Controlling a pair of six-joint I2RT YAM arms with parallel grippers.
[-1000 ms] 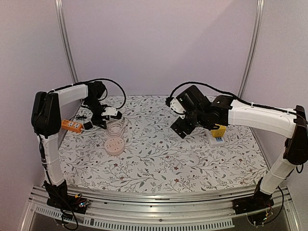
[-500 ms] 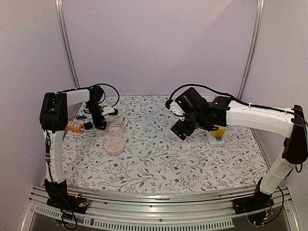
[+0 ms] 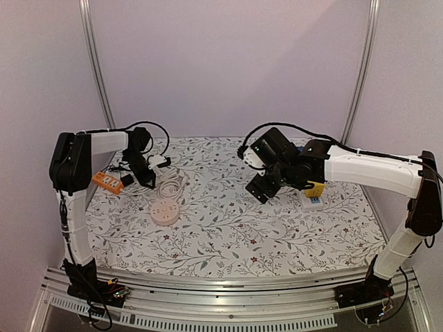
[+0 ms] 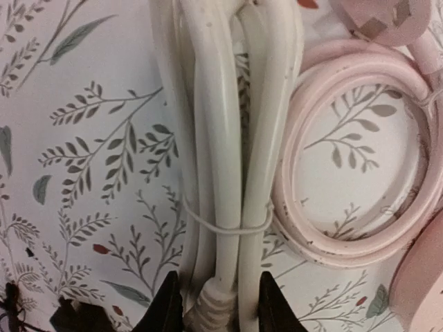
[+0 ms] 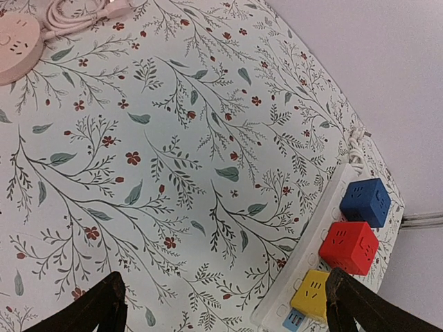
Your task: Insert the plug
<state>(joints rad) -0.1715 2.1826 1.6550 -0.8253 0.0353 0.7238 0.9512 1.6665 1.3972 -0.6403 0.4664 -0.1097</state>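
Note:
My left gripper [image 3: 148,174] stands at the back left. Its jaws are closed on the end of a white cable bundle [image 4: 225,138], at the strain relief [image 4: 213,304] between the fingertips [image 4: 166,308]. The plug body itself is hidden below the frame. A pink cable coil [image 4: 360,138] with a pink plug [image 4: 387,14] lies right beside the bundle, next to a round pink power strip [image 3: 165,211]. My right gripper [image 3: 266,188] is open and empty over the mat, left of a white power strip [image 5: 315,259] carrying blue [image 5: 367,200], red [image 5: 349,245] and yellow [image 5: 311,294] cube sockets.
An orange power strip [image 3: 106,182] and small black parts [image 3: 128,180] lie at the left edge by my left arm. The round pink strip also shows in the right wrist view [image 5: 17,34]. Walls close the back and sides.
My left arm has swung its upper link and the gripper shifted slightly near the white cable. My right gripper has crept a little lower.

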